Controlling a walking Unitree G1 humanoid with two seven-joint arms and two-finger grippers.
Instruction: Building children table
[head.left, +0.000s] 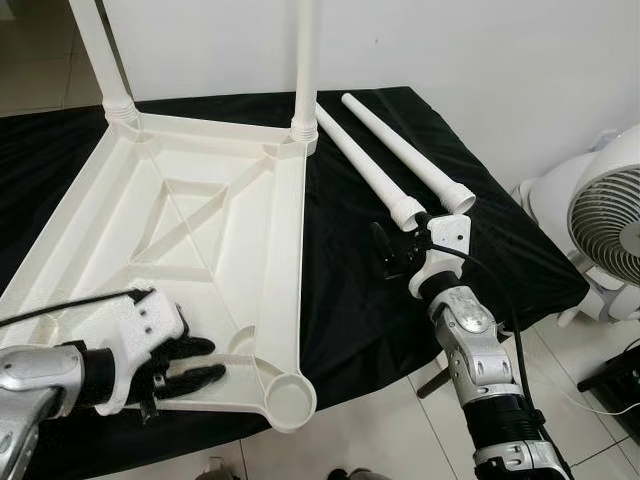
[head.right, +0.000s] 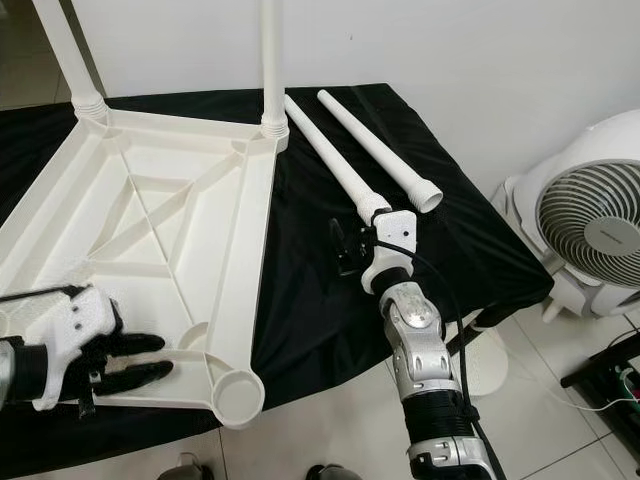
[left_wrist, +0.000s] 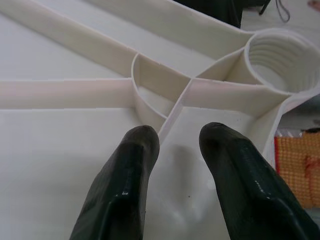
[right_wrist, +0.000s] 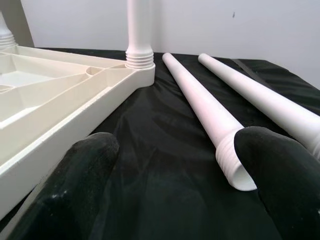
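Observation:
The white plastic table top (head.left: 200, 220) lies upside down on a black-covered table. Two white legs (head.left: 307, 60) (head.left: 95, 40) stand screwed into its far corners. Its near corner socket (head.left: 290, 398) is empty, and the ribbed ring of that socket (left_wrist: 280, 60) shows close up. My left gripper (head.left: 205, 362) hovers open over the top's underside just left of that socket, fingers (left_wrist: 140, 145) slightly apart. Two loose legs (head.left: 365, 165) (head.left: 405, 150) lie on the cloth to the right. My right gripper (right_wrist: 177, 142) is wide open at the nearer leg's threaded end (right_wrist: 232, 162), holding nothing.
A white fan (head.left: 610, 220) stands on the tiled floor to the right, past the table's right edge. The black cloth (head.left: 340, 300) ends at the near edge just beyond the empty socket. A white wall runs behind the table.

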